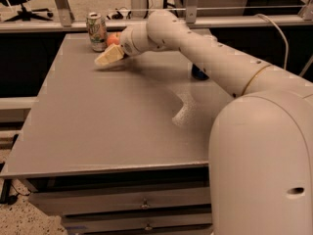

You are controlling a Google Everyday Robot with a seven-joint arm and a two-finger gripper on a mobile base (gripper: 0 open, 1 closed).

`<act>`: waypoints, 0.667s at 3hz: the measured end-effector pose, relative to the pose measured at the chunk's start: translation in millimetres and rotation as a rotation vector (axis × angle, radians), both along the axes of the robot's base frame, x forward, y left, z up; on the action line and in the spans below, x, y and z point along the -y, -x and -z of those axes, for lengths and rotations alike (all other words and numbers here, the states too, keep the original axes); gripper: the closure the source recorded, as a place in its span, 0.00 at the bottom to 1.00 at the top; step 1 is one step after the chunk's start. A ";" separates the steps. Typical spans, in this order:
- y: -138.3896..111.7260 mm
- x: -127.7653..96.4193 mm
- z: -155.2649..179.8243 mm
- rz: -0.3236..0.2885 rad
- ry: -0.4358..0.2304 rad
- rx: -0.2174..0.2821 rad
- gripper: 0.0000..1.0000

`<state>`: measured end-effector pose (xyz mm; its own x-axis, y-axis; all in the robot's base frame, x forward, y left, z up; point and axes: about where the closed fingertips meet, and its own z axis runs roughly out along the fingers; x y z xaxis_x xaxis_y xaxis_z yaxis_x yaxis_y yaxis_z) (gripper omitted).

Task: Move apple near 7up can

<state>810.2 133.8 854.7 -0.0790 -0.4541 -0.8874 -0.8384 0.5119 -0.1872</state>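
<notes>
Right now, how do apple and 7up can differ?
The apple is round and orange-red; the 7up can is cylindrical, silver and green. The 7up can stands taller than the apple. The 7up can shows fully; the gripper in front partly hides the apple. Both are near the table's far edge.

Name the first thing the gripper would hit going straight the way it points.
Probably the table top: the gripper points left and slightly down. The 7up can and apple seem behind that line.

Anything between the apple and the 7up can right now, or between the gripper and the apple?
Nothing visible. The apple sits close beside the 7up can at the far edge of the table, with the gripper just in front of it, toward the camera.
</notes>
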 end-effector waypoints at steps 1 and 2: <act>2.7 7.5 -2.3 -0.008 0.010 -0.011 0.00; 11.6 38.2 -18.8 -0.024 0.035 -0.017 0.00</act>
